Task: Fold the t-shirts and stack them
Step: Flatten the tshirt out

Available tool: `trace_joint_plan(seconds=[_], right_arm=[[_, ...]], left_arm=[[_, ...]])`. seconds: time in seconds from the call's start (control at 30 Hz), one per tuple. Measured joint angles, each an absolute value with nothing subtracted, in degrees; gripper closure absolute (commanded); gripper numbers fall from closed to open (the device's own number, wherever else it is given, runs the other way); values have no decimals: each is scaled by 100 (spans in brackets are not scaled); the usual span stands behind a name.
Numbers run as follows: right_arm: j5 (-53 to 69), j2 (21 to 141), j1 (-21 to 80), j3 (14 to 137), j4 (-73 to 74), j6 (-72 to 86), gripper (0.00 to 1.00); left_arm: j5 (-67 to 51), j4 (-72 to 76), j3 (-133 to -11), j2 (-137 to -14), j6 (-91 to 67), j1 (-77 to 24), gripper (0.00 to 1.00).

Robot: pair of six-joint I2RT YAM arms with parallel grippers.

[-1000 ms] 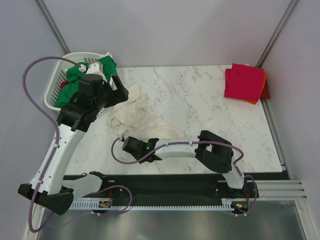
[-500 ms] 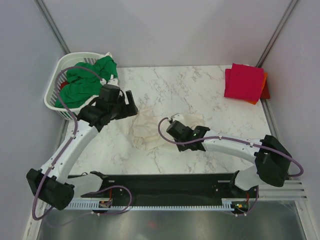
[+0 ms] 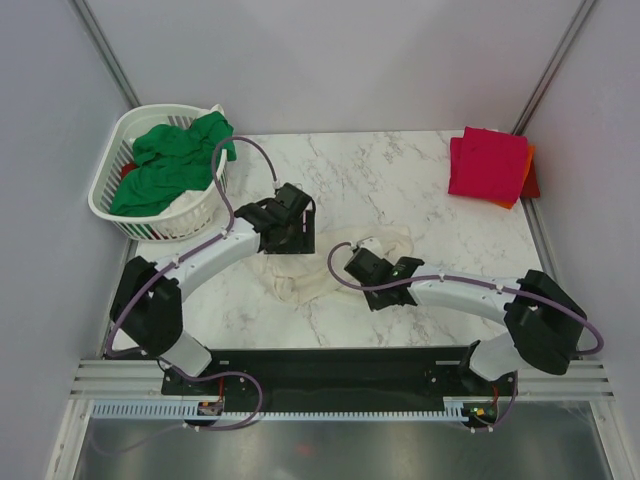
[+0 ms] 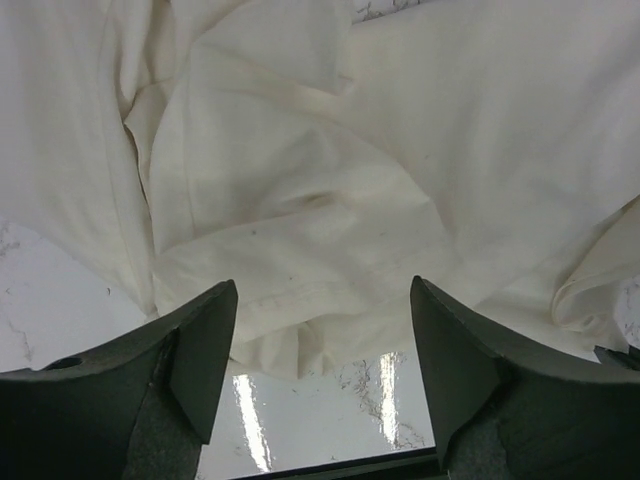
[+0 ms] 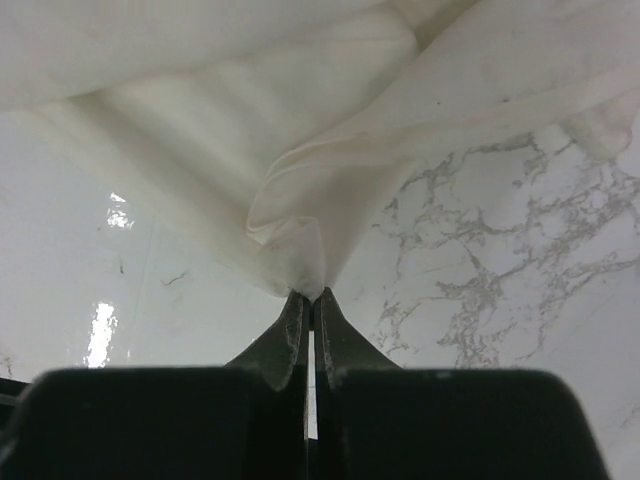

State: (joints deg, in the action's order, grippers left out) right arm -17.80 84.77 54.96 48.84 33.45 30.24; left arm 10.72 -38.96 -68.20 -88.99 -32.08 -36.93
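White marble table point(image 3: 430, 190), plain grey walls point(image 3: 350, 60). The cream shirt point(image 3: 305, 280) lies crumpled near the table's middle, its long axis running left to right. My left claw point(image 4: 325, 330) hangs wide above it, gripping nothing; my right claw point(image 5: 308, 298) pinches one fold.

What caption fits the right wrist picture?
The right fingers, shut, pinch a fold of the cream-white t-shirt over the marble table.

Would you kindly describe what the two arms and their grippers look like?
The left arm and right arm have white links with black joint housings, and a purple cable loops along each. The left gripper and right gripper have dark, tapered fingers.
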Motion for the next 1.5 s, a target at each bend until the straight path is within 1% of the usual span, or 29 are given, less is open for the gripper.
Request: trace_joint_plan(seconds=[0.03,0.13,0.2,0.23,0.37,0.67,0.9,1.07,1.2,1.23,1.3,1.33,1.5], right_arm=[[-1774,8394,5406,4834,3345,3024,100],[-1756,8184,5177,4751,3347,3009,100],[-1737,8114,5083,4727,3341,2978,100],[-1721,8108,5065,4722,3343,2971,100],[-1632,8106,5000,4661,3315,2912,100],[-1494,8106,4899,4630,3297,2834,100],[-1441,8103,4836,4628,3297,2808,100],[-1413,8103,4825,4624,3297,2805,100],[-1402,8103,4814,4582,3295,2805,100],[-1400,8103,4814,4571,3299,2803,100],[-1400,8103,4814,4565,3299,2803,100],[-1400,8103,4814,4565,3297,2803,100],[-1400,8103,4814,4565,3297,2803,100]], left_arm=[[1107,-3896,-6820,-8936,-3242,-3726,18],[1271,-3896,-6820,-8934,-3321,-3789,11],[1439,-3903,-6814,-8901,-3343,-3809,11],[1520,-3896,-6796,-8871,-3343,-3813,14],[1649,-3909,-6685,-8696,-3352,-3806,20],[1704,-3990,-5990,-8359,-3627,-3837,23],[1796,-4023,-5878,-8350,-3708,-3837,25],[1791,-4010,-5878,-8433,-3758,-3837,30],[1767,-3979,-5878,-8519,-3798,-3837,38],[1761,-3959,-5878,-8538,-3809,-3837,43],[1745,-3907,-5878,-8571,-3826,-3837,45],[1743,-3881,-5878,-8586,-3833,-3837,48],[1726,-3822,-5878,-8656,-3839,-3837,49]])
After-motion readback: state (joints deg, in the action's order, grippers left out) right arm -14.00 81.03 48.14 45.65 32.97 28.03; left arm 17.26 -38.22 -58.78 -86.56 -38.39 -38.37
